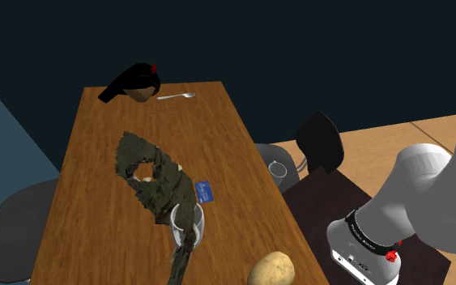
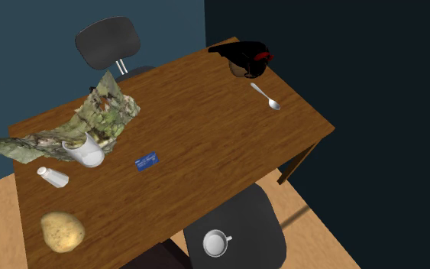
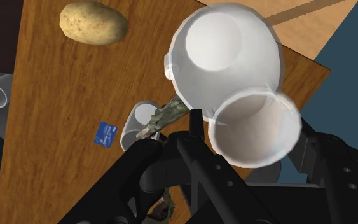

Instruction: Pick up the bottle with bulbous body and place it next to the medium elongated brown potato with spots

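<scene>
In the wrist view my gripper (image 3: 250, 124) is shut on the white bottle (image 3: 225, 57). The black fingers (image 3: 196, 121) clasp its open neck, and the bulbous body points away, high over the wooden table (image 3: 56, 127). The brown spotted potato (image 3: 93, 23) lies on the table far beyond the bottle. From the shoulder view a white cup is to the left of the potato (image 1: 270, 269) and apart from it. In the second exterior view the tilted cup (image 2: 83, 151) is above the potato (image 2: 62, 231).
A mottled green-brown shape (image 1: 149, 174) sprawls around the white cup. A blue card (image 1: 205, 192), a small white shaker (image 2: 53, 177), a spoon (image 1: 177, 95) and a black shape over a brown bowl (image 1: 133, 83) are on the table. A chair holds a mug (image 2: 216, 243).
</scene>
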### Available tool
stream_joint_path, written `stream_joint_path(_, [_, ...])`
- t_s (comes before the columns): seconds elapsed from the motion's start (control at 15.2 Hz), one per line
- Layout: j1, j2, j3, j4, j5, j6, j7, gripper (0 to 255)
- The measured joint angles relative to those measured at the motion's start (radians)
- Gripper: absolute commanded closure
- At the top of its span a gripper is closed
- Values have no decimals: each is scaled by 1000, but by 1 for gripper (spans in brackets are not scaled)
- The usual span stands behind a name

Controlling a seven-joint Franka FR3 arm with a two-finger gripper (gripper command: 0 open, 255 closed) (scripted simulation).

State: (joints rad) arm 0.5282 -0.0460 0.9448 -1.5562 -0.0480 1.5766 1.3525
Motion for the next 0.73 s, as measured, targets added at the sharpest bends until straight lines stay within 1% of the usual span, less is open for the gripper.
stream_joint_path(0.2, [-3,-25,-8,-59,21,45,-11,255])
stream_joint_path(0.73, [-4,-60,-20,-190,49,156,-24,255])
